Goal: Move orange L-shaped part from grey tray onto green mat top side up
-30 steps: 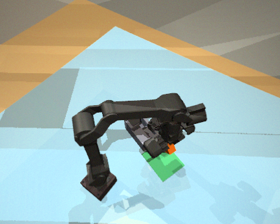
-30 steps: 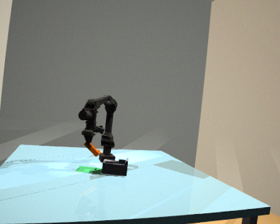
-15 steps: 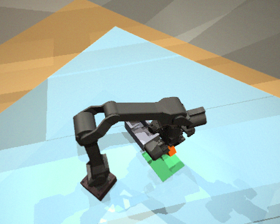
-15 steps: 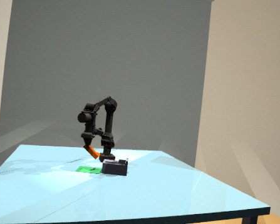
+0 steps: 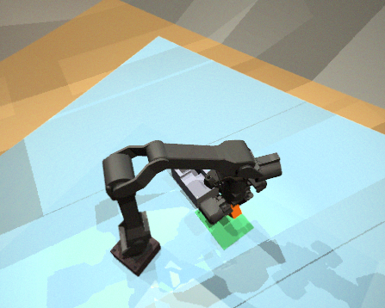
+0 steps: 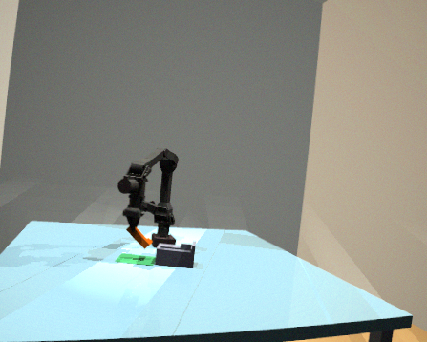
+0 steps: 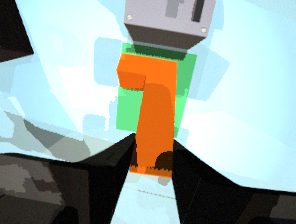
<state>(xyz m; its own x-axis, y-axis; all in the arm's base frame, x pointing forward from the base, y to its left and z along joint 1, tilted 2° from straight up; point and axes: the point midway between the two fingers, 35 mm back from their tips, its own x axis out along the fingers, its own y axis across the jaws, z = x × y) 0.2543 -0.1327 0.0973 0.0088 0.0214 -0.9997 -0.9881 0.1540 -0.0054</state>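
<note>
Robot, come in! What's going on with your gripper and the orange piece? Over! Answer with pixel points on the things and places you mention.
Gripper (image 5: pixel 231 207) (image 6: pixel 133 227) (image 7: pixel 152 140) shut on orange part (image 5: pixel 235 212) (image 6: pixel 139 238) (image 7: pixel 158 110). Part tilted, held above green mat (image 5: pixel 226 238) (image 6: pixel 126 259) (image 7: pixel 129 112). Nothing seen blocking between them. Over.

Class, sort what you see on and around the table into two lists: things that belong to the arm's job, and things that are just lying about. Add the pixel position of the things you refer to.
Part of the job:
- orange L-shaped part (image 5: pixel 235 212) (image 6: pixel 138 237) (image 7: pixel 157 110), held tilted
- gripper (image 5: pixel 234 206) (image 6: pixel 133 226) (image 7: pixel 152 140), shut on it
- grey tray (image 5: pixel 196 187) (image 6: pixel 175 256) (image 7: pixel 162 15)
- green mat (image 5: pixel 227 238) (image 6: pixel 128 259) (image 7: pixel 128 110)

Just lying about:
- no loose object that I can see
</note>
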